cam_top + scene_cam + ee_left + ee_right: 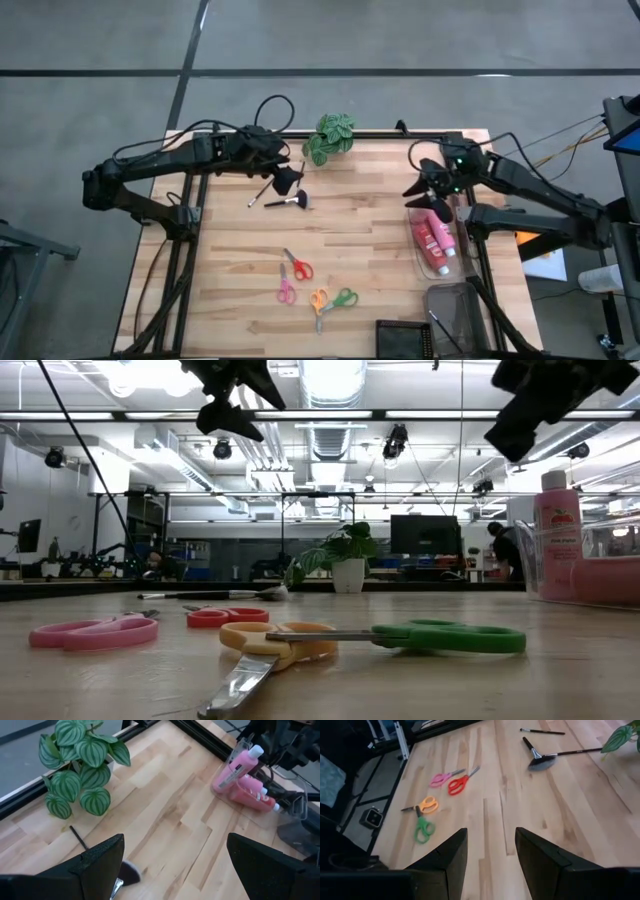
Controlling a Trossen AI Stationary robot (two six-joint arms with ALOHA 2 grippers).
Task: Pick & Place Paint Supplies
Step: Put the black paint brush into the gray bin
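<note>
High view: left gripper point(290, 180) hung over the far part of the wooden table point(360, 240), above the brushes point(285, 202) lying near the potted plant point(329, 138). Right gripper point(432, 190) hovered at the far end of a clear bin point(448, 268) on the table's right edge, which held pink and red squeeze bottles point(434, 238). Four scissors point(315, 285) lay nearer the front.

Low view: one pink bottle point(557, 525) stood upright in the bin; both grippers were high above the table.

Left wrist view: fingers point(100, 862) spread wide, nothing between them; a fan brush tip point(131, 873) lay below.

Right wrist view: fingers point(447, 857) partly apart, holding nothing; brushes point(545, 757) lay beyond.
</note>
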